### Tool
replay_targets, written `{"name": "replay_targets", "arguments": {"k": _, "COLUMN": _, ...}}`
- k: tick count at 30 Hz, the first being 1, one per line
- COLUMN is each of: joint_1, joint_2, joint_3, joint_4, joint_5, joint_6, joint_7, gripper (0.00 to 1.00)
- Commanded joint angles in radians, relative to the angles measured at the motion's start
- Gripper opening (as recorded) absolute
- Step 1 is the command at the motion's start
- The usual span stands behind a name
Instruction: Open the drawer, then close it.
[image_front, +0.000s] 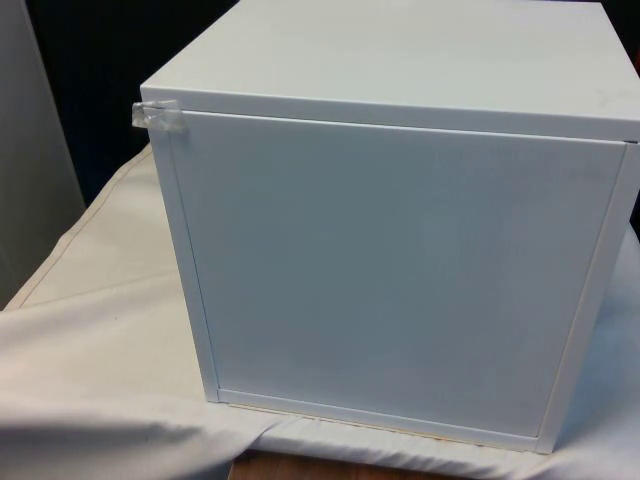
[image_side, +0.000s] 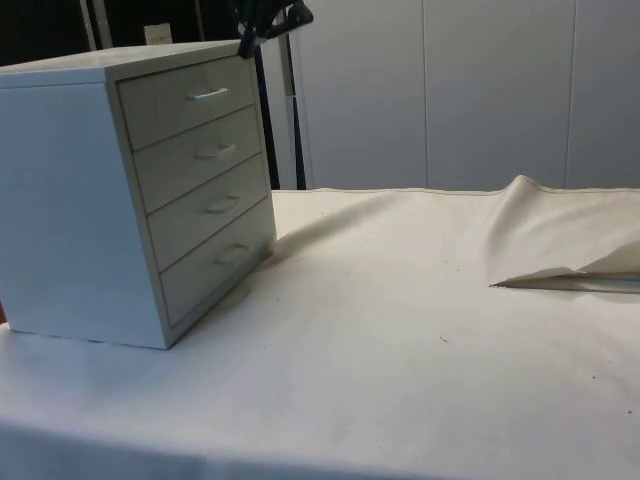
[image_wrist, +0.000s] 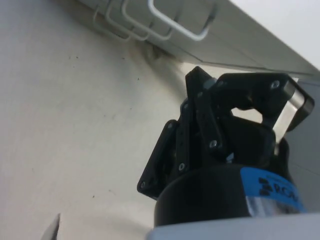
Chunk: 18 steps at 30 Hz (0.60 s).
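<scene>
So the gripper is hanging above the chest of drawers by its top front corner, with the top handle sitting below it running sideways, and honestly I can't tell if the jaws are clenched or not.

1 white chest stands on 1 cloth-covered table, near the table's edge. In the side view the chest shows 4 drawers, stacked one above another, all shut. Each drawer front carries 1 handle, so 4 handles in all. In the wrist view 4 handles can be counted in a row along the chest's front. 1 piece of clear tape sticks to 1 top corner of the chest's back panel. 1 gripper hangs above the chest's top front edge.
</scene>
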Motion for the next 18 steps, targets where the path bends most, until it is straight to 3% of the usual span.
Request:
{"name": "replay_targets", "arguments": {"k": 1, "joint_1": 0.004, "joint_2": -0.018, "joint_3": 0.005, "joint_4": -0.011, "joint_5": 0.002, "joint_6": -0.014, "joint_7": -0.002, "gripper": 0.00}}
{"name": "replay_targets", "arguments": {"k": 8, "joint_1": -0.005, "joint_2": -0.070, "joint_3": 0.034, "joint_4": -0.055, "joint_5": -0.020, "joint_6": -0.022, "joint_7": 0.024, "gripper": 0.00}}
{"name": "replay_targets", "arguments": {"k": 9, "joint_1": 0.004, "joint_2": -0.065, "joint_3": 0.025, "joint_4": -0.056, "joint_5": -0.002, "joint_6": -0.017, "joint_7": 0.010, "gripper": 0.00}}
{"name": "replay_targets", "arguments": {"k": 10, "joint_1": -0.006, "joint_2": -0.078, "joint_3": 0.038, "joint_4": -0.062, "joint_5": -0.023, "joint_6": -0.022, "joint_7": 0.028, "gripper": 0.00}}
{"name": "replay_targets", "arguments": {"k": 12, "joint_1": -0.009, "joint_2": -0.098, "joint_3": 0.048, "joint_4": -0.081, "joint_5": -0.032, "joint_6": -0.022, "joint_7": 0.041, "gripper": 0.00}}
{"name": "replay_targets", "arguments": {"k": 18, "joint_1": -0.003, "joint_2": -0.103, "joint_3": 0.044, "joint_4": -0.085, "joint_5": -0.026, "joint_6": -0.020, "joint_7": 0.040, "gripper": 0.00}}
